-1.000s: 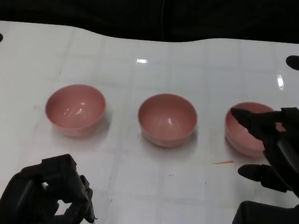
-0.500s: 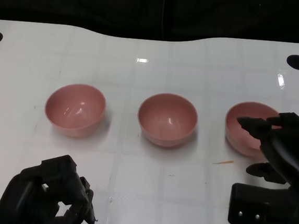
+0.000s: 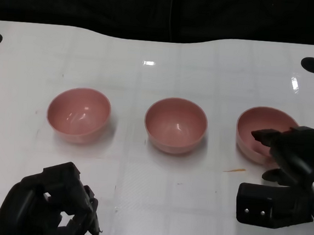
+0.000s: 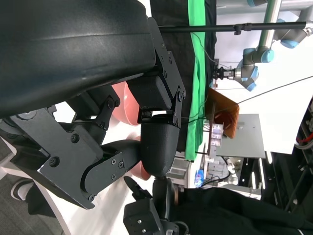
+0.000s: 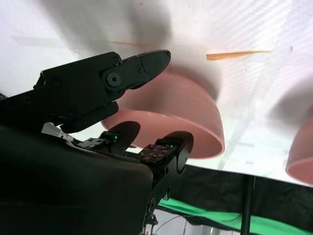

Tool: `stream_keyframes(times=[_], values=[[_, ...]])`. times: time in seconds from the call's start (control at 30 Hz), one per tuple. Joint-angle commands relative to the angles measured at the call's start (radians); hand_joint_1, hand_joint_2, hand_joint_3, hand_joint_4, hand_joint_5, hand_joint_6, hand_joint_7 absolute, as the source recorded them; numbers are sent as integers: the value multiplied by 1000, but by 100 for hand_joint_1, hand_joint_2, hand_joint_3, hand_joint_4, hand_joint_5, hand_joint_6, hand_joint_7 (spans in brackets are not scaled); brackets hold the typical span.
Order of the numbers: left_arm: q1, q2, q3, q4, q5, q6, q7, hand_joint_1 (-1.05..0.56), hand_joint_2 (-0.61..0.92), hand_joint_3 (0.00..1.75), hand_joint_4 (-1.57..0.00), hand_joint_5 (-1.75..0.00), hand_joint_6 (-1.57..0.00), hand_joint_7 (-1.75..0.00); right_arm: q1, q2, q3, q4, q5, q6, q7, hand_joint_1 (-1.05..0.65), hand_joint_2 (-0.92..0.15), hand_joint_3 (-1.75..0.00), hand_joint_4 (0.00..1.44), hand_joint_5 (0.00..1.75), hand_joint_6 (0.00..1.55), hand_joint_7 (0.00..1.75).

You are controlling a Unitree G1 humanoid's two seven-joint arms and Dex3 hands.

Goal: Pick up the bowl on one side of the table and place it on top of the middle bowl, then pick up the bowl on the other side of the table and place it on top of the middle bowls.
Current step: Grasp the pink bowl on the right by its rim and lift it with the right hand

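Three pink bowls stand in a row on the white table (image 3: 151,177): the left bowl (image 3: 78,113), the middle bowl (image 3: 175,124) and the right bowl (image 3: 260,126). My right hand (image 3: 294,157) is at the right bowl's near right rim. One finger reaches over the rim into the bowl and the thumb lies outside it. In the right wrist view the fingers (image 5: 142,63) straddle the right bowl (image 5: 181,112), which rests on the table; no firm grip shows. My left hand (image 3: 50,207) lies at the near left edge, fingers curled in on nothing.
A thin orange sliver (image 3: 234,170) lies on the table just in front of the right bowl. Dark round holes (image 3: 312,65) mark the far corners of the table. The far table edge curves against a black background.
My right hand has sunk and drawn back toward the right bowl's near rim, its fingers still open. The bowls and my left hand have not moved.
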Motion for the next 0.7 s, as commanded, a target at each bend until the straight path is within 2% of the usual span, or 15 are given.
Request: stream_keyframes(times=[0.03, 0.1, 0.13, 0.17, 0.2, 0.23, 0.27, 0.33, 0.4, 0.43, 0.47, 0.5, 0.53, 0.6, 0.7], values=[[12, 6, 2, -27, 9, 22, 26, -16, 43, 122, -102, -157, -98, -140, -57, -7, 34, 86, 6, -25, -46, -47, -90, -1, 71, 14, 64, 4], [11, 6, 2, -27, 6, 19, 23, -15, 42, 124, -101, -157, -98, -141, -93, 3, 54, 162, 16, -53, -74, -39, -91, 0, 90, 20, 72, 5], [10, 5, 1, -25, 5, 17, 20, -15, 42, 124, -101, -157, -97, -141, -107, 6, 62, 190, 22, -64, -85, -35, -91, -1, 91, 38, 76, 3], [9, 5, 1, -23, 4, 14, 18, -15, 42, 124, -101, -157, -97, -141, -122, 10, 68, 226, 30, -82, -102, -33, -91, 0, 85, 61, 78, 2], [9, 5, 1, -23, 2, 14, 17, -16, 43, 122, -100, -157, -97, -141, -137, 15, 73, 263, 39, -101, -124, -28, -92, -1, 83, 89, 87, 3], [9, 4, 1, -23, 2, 14, 17, -16, 44, 121, -100, -157, -97, -140, -148, 19, 77, 293, 47, -116, -143, -25, -92, -3, 82, 100, 94, 5], [10, 4, 1, -20, 5, 10, 16, -16, 45, 120, -100, -157, -97, -140, -160, 23, 80, 323, 57, -130, -154, -24, -92, -5, 81, 106, 98, 7], [11, 2, 0, -17, 10, 1, 17, -16, 45, 120, -100, -157, -97, -140, -179, 31, 83, 366, 76, -150, -172, -23, -92, -12, 90, 85, 110, 7], [13, 0, -1, -16, 9, -2, 15, -17, 45, 120, -100, -156, -96, -140, -190, 32, 89, 395, 84, -177, -205, -25, -91, -7, 88, 118, 120, 6], [13, -1, -1, -16, 8, -4, 15, -17, 45, 120, -100, -156, -96, -140, -195, 32, 93, 407, 86, -190, -224, -25, -92, -5, 87, 151, 129, 11], [14, -2, -2, -16, 8, -5, 14, -17, 45, 119, -100, -156, -96, -139, -199, 32, 98, 418, 87, -197, -240, -25, -92, -9, 88, 163, 118, 50], [15, -1, -3, -17, 6, -5, 11, -17, 45, 119, -99, -155, -96, -139, -201, 31, 101, 425, 88, -204, -261, -25, -92, -14, 91, 170, 93, 111], [16, -1, -3, -18, 4, -5, 8, -17, 45, 118, -99, -155, -96, -138, -203, 30, 105, 431, 89, -210, -279, -25, -92, -17, 93, 172, 82, 138], [17, 0, -5, -18, 0, -4, 5, -17, 46, 117, -99, -154, -96, -138, -205, 29, 112, 441, 88, -222, -325, -24, -92, -20, 94, 174, 71, 164], [24, -3, -8, -17, 4, -12, 4, -17, 49, 111, -99, -153, -96, -137, -201, 24, 113, 446, 97, -249, -399, -25, -90, -19, 94, 175, 66, 171]])
